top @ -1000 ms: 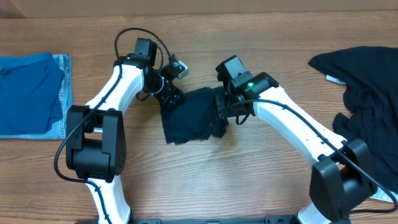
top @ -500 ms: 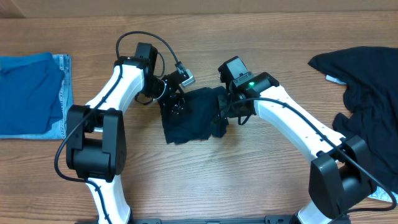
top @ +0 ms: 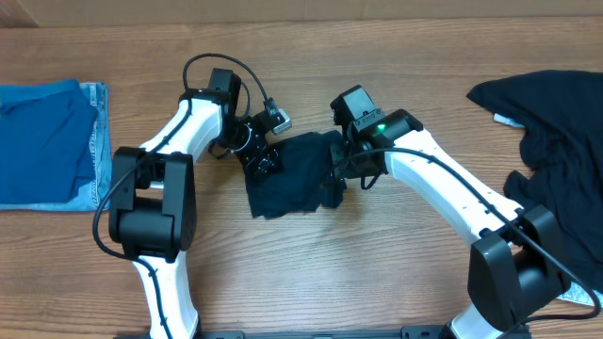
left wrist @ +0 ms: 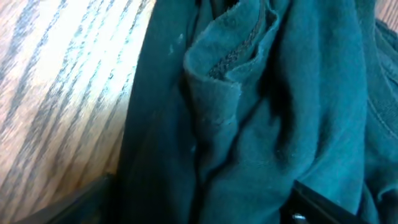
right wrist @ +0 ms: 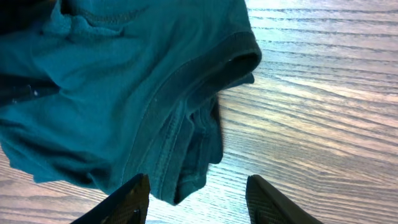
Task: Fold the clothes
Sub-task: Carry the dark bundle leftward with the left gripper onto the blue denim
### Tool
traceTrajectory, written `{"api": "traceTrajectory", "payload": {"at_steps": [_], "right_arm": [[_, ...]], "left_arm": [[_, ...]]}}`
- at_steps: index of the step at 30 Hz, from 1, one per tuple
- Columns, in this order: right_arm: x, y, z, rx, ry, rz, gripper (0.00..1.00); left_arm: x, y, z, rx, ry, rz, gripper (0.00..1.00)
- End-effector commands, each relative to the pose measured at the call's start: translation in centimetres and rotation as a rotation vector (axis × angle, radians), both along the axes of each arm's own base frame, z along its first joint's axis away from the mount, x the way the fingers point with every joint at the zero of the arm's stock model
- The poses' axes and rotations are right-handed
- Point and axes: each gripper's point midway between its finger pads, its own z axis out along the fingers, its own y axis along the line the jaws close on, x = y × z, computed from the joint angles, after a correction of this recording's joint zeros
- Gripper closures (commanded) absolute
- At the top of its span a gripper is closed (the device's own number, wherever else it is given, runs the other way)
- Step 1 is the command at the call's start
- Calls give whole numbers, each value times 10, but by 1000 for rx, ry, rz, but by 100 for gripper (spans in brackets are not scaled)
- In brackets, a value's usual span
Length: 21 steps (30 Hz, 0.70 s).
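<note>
A small dark navy garment (top: 287, 179), one of the clothes, lies folded in the middle of the table. My left gripper (top: 263, 156) sits low over its upper left edge. In the left wrist view the rumpled fabric (left wrist: 249, 112) fills all but the left part of the frame, and the left gripper (left wrist: 199, 205) has its jaws wide apart with cloth lying between them. My right gripper (top: 336, 175) is at the garment's right edge. It is open in the right wrist view (right wrist: 199, 202), with the hemmed corner (right wrist: 193, 155) just inside the left finger (right wrist: 127, 199) and bare wood beside it.
A heap of dark clothes (top: 556, 141) covers the right end of the table. At the far left a brighter blue garment (top: 42, 141) lies on light denim (top: 94, 132). Bare wooden tabletop (top: 311, 273) lies in front of the folded piece.
My left wrist has turned and its gripper has shifted a little right, onto the garment's upper left edge, with the jaws wider. The right arm and the garment have stayed put.
</note>
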Motion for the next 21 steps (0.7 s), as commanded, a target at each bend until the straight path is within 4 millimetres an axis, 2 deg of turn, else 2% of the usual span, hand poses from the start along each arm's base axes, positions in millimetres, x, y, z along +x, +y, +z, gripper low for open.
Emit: {"api": "traceTrajectory", "payload": {"at_steps": [1, 4, 6, 8, 11, 13, 15, 19, 21], "right_arm": [[0, -1, -1, 1, 0, -3, 46], [0, -1, -1, 1, -1, -3, 46], [0, -1, -1, 1, 0, -3, 46], [0, -1, -1, -1, 3, -3, 46], [-1, -1, -1, -1, 3, -3, 46], [0, -1, -1, -1, 3, -3, 46], [0, -1, -1, -1, 3, -3, 46], [0, -1, -1, -1, 3, -3, 46], [-1, -2, -1, -2, 4, -3, 46]], "left_arm": [[-27, -4, -38, 8, 157, 2, 40], [-24, -4, -34, 1, 179, 45, 84], [-17, 3, -29, 5, 207, 119, 91], [-9, 17, -23, 22, 236, 206, 95], [8, 52, -19, 95, 287, 421, 96], [25, 100, -13, 140, 359, 717, 96], [27, 119, -9, 133, 390, 806, 96], [30, 140, 1, 129, 387, 858, 96], [35, 154, 16, 176, 319, 881, 96]]}}
